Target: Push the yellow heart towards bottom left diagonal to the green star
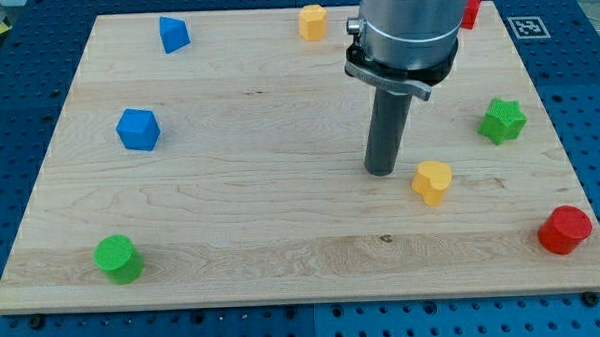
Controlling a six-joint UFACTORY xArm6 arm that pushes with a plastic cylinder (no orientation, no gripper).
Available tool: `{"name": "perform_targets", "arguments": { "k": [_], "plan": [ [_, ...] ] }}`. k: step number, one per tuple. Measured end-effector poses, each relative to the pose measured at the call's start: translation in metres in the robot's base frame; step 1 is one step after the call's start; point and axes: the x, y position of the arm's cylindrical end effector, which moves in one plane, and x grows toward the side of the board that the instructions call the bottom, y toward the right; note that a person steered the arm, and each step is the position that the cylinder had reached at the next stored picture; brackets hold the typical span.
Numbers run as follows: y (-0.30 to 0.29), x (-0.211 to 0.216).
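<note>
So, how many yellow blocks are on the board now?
2. The yellow heart lies just right of my tip, near the centre. Another yellow block sits at the view's top edge. The arm could hide others behind it.

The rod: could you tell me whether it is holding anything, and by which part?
Nothing is held. My tip rests on the board, just left of the yellow heart, apart from it.

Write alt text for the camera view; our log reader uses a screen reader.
My tip rests on a wooden board, just left of the yellow heart, which sits lower-left of the green star. Other coloured blocks are scattered near the board's edges.
</note>
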Motion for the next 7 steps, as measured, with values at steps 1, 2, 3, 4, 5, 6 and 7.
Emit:
{"name": "perform_targets", "arguments": {
  "k": [1,2,3,4,5,6,7],
  "plan": [
    [0.007,0.000],
    [0.007,0.000],
    [0.007,0.008],
    [-0.008,0.026],
    [0.019,0.023],
    [0.043,0.018],
    [0.057,0.018]
  ]
}}
